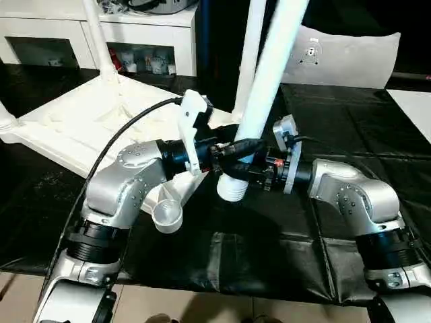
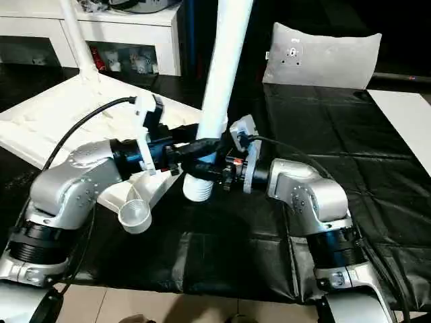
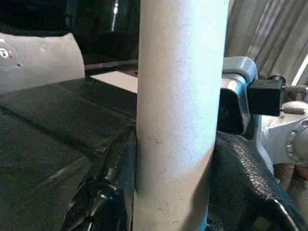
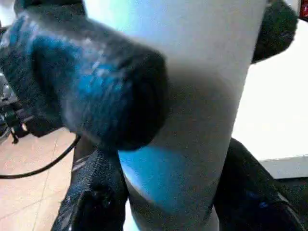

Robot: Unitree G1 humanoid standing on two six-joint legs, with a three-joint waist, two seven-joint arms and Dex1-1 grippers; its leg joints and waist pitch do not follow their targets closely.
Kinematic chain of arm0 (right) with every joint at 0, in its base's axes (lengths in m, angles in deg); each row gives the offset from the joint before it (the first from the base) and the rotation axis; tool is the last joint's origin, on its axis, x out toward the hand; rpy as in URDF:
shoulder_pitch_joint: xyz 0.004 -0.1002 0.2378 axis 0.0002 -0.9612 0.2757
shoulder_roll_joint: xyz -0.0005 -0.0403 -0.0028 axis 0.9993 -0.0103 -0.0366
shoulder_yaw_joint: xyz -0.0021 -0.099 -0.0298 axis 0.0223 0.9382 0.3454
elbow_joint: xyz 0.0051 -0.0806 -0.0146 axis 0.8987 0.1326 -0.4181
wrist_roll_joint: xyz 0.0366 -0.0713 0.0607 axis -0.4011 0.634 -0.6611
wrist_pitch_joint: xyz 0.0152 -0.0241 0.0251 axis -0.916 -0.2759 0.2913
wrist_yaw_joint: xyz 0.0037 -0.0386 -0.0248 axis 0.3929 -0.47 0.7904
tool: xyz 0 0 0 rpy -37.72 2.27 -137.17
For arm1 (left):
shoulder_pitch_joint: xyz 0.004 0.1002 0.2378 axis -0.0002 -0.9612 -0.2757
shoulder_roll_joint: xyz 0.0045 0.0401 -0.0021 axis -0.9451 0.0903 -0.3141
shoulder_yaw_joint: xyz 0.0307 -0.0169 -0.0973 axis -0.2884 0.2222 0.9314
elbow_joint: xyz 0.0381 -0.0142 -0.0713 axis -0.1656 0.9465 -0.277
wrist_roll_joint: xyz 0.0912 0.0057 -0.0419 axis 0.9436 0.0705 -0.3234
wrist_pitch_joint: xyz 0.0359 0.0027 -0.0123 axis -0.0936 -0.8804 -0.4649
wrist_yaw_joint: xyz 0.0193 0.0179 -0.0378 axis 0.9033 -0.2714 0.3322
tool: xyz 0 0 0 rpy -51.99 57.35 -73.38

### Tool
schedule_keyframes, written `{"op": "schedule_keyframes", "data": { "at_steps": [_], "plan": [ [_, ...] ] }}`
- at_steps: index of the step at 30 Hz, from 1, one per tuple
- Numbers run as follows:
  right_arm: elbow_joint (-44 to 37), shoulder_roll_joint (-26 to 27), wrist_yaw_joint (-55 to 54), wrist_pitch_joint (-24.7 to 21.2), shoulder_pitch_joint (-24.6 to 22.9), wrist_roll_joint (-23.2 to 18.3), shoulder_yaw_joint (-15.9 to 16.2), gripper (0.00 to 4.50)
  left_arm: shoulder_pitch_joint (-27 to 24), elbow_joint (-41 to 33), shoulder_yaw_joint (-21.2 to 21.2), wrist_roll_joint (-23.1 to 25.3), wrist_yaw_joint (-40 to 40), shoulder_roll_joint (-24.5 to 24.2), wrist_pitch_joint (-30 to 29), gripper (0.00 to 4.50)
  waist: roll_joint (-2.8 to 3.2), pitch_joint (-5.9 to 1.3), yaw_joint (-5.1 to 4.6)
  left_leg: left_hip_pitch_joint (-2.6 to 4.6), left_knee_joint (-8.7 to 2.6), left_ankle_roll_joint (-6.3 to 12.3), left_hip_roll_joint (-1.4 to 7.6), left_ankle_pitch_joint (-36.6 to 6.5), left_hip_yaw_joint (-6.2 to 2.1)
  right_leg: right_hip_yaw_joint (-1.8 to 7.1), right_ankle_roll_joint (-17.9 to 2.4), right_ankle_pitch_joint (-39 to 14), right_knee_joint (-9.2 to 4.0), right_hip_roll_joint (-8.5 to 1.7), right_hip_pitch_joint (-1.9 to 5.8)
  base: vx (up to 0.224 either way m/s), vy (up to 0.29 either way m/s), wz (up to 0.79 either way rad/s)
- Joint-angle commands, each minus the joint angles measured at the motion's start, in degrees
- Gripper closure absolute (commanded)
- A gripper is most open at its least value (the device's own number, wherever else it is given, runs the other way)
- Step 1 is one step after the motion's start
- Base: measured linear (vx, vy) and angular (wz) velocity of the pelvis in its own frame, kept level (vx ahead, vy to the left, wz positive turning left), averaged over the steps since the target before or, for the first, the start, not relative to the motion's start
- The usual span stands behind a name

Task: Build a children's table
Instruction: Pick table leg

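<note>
Grippers first: your left gripper (image 1: 225, 153) and right gripper (image 1: 250, 168) both pinch the same table leg (image 1: 269, 81) near its threaded end, steadying it upright, probably for the open corner socket (image 1: 167, 215) just below-left on the upturned tabletop (image 1: 74, 121).

- The table top (image 1: 74, 124) lay upside down on the desk (image 1: 377, 128), at the left.
- A loose leg (image 1: 259, 101) stood between the left end effector (image 1: 232, 153) and the right end effector (image 1: 252, 168), before the table top.
- A cabinet (image 1: 67, 33) stood behind.
</note>
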Motion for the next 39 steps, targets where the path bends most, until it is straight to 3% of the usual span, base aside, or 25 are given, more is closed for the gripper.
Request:
{"op": "schedule_keyframes", "data": {
  "at_steps": [1, 8, 9, 13, 16, 17, 18, 21, 25, 29, 39],
  "plan": [
    [0.6, -0.4, -1.8, 0.7, 0.0, 0.9, -1.4, 2.55, -0.8, -4.5, -1.1, -5.2, -4.2, 0.6, -1.9, 1.90, -0.46, -4.26, 0.30, 0.06, -3.85, 0.63, 0.93, -8.3, 0.51, 1.88, -10.3, -16.2, -4.13, -3.24, 3.64, 0.000, 0.000, 0.00],
    [0.8, 0.4, -2.8, -1.3, 0.0, 0.4, -1.1, 2.58, -2.4, -6.1, -4.2, -4.9, -7.7, -0.5, -2.5, 1.90, -0.20, -4.18, 0.31, 0.22, -3.98, 0.36, 0.97, -9.5, 0.44, 1.90, -9.9, -17.2, -4.29, -3.23, 3.51, 0.000, 0.000, 0.00],
    [0.9, 0.8, -3.4, -1.0, -0.4, 1.0, -0.6, 2.58, -2.4, -6.4, -6.2, -3.0, -8.9, -1.4, -1.6, 1.90, -0.14, -4.18, 0.34, 0.17, -4.03, 0.27, 0.97, -9.7, 0.40, 1.91, -9.8, -17.3, -4.28, -3.23, 3.55, 0.000, 0.000, 0.00],
    [1.0, 1.0, -3.6, -0.2, -0.7, 1.6, 0.0, 2.58, -2.0, -6.1, -7.0, -2.1, -9.1, -1.5, -1.4, 1.90, 0.05, -4.23, 0.37, 0.21, -4.08, -0.12, 1.05, -9.6, 0.37, 1.95, -9.7, -16.7, -4.22, -3.26, 3.55, 0.000, 0.000, 0.00],
    [0.9, 1.4, -4.3, 3.2, -1.1, 3.2, 0.5, 2.58, -1.2, -4.7, -7.1, -0.4, -7.8, -1.5, -0.5, 1.90, 0.12, -4.22, 0.31, 0.20, -4.06, -0.42, 1.01, -10.1, 0.37, 1.94, -9.7, -16.9, -4.29, -3.32, 3.57, 0.000, 0.000, 0.00],
    [1.1, 1.3, -4.6, 3.9, -1.3, 4.1, 1.0, 2.58, -1.2, -4.3, -7.0, -0.2, -7.9, -1.8, -0.6, 1.90, 0.21, -4.17, 0.27, 0.14, -4.08, -0.46, 0.94, -10.2, 0.36, 1.94, -9.7, -17.0, -4.27, -3.27, 3.62, 0.000, 0.000, 0.00],
    [1.5, 1.3, -5.5, 7.7, -2.1, 6.5, 1.9, 2.59, -1.5, -2.8, -6.3, -0.1, -8.4, -2.4, -0.7, 1.90, 0.03, -4.10, 0.24, 0.07, -4.11, -0.49, 0.93, -10.5, 0.39, 1.90, -9.4, -17.9, -4.38, -3.30, 3.53, 0.000, 0.000, 0.00],
    [0.7, 1.8, -6.3, 6.7, -3.4, 5.9, 1.4, 2.59, -3.4, -0.3, -4.1, -1.8, -9.9, -2.4, -0.5, 1.90, 0.09, -4.14, 0.10, 0.13, -4.14, -0.47, 0.82, -10.5, 0.38, 1.94, -9.0, -18.7, -4.52, -3.24, 3.57, 0.000, 0.000, 0.00],
    [-0.2, 0.5, -5.8, 4.9, -4.5, 6.6, 2.9, 2.60, -5.5, 2.3, -3.4, -2.2, -10.6, -2.2, 0.5, 1.90, 0.14, -4.16, 0.07, 0.08, -4.19, -0.12, 0.92, -9.9, 0.33, 1.91, -10.1, -15.8, -4.27, -3.11, 3.61, 0.000, 0.000, 0.00],
    [-0.1, -0.6, -6.0, 3.4, -5.5, 7.9, 4.2, 2.61, -8.7, 6.0, 0.4, -5.5, -11.1, 1.1, 0.4, 1.90, 0.20, -4.07, 0.10, 0.09, -4.20, -0.11, 0.91, -11.0, 0.42, 1.96, -10.2, -17.1, -4.51, -3.21, 3.60, 0.000, 0.000, 0.00],
    [-0.1, -1.8, -5.6, 4.2, -6.2, 9.2, 5.6, 2.61, -10.7, 13.1, 2.1, -5.1, -10.9, 2.8, 1.8, 1.90, -0.04, -3.96, 0.14, 0.22, -4.39, 0.24, 1.00, -12.7, 0.28, 1.95, -8.3, -21.5, -5.04, -3.34, 3.44, 0.000, 0.000, 0.00]
  ]
}}
